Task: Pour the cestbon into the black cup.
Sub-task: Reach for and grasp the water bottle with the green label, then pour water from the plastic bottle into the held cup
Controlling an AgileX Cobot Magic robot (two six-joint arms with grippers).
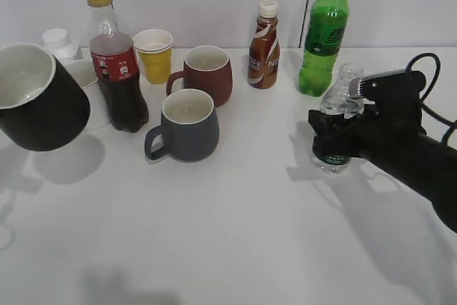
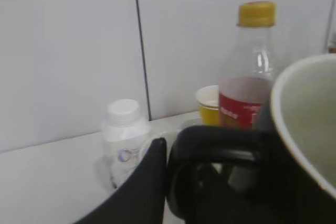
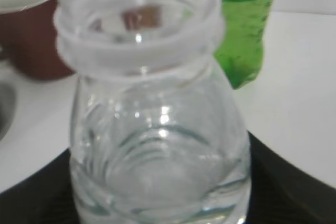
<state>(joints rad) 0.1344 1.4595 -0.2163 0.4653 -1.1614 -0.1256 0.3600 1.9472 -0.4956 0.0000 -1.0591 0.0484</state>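
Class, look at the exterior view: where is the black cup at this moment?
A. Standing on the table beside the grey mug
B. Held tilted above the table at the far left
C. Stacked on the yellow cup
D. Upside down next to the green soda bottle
B: the black cup hangs tilted at the left edge, its shadow on the table below it, gripped at the handle by the left end effector.

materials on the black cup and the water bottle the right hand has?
Black cup: looks like glazed ceramic, glossy black outside with an off-white inside; thick rounded rim and soft highlights suggest it, though coated metal can't be excluded.
Water bottle: clear thin plastic, likely PET; see-through ribbed wall, moulded neck ring, dark green label. The right hand is closed around it.
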